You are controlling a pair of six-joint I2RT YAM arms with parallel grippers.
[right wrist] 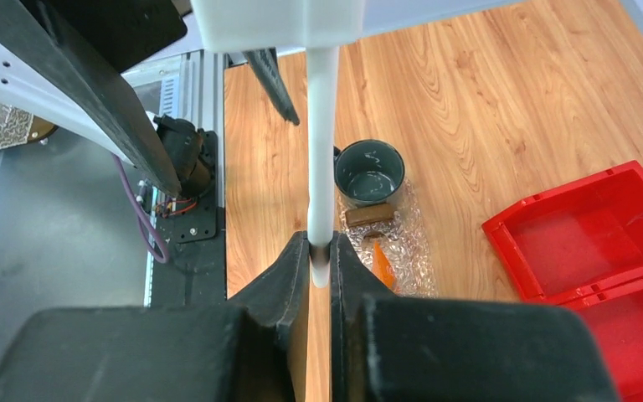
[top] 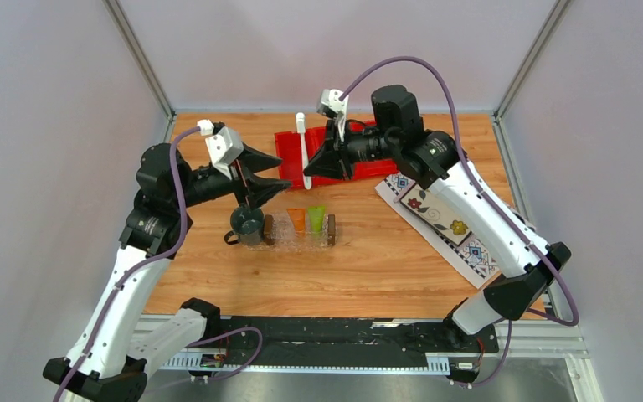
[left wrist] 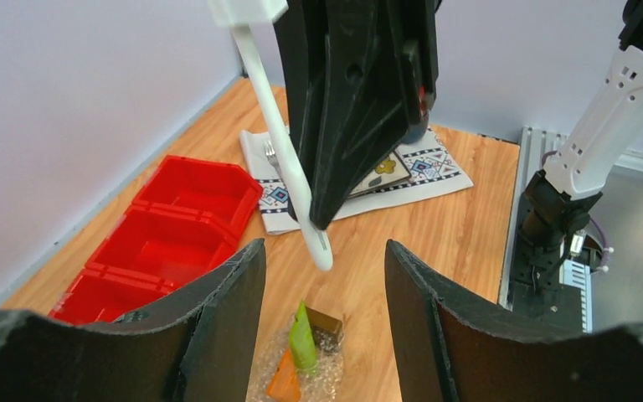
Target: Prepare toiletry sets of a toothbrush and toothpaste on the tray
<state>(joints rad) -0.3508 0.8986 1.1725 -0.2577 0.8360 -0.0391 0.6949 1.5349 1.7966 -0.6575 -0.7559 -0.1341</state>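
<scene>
The white toothbrush [top: 304, 151] is up in the air, over the red bin [top: 287, 149] and behind the tray [top: 301, 243]. The right gripper [right wrist: 321, 251] has its fingers pinched tight on the low end of the handle. The orange tube [top: 298, 219] and the green tube [top: 316, 219] are side by side in the tray on the wooden surface [top: 368, 260]. The left gripper [top: 276, 174] has its fingers wide apart with nothing in them, high up and well away from the dark mug [top: 247, 224] that sits just beside the tray.
</scene>
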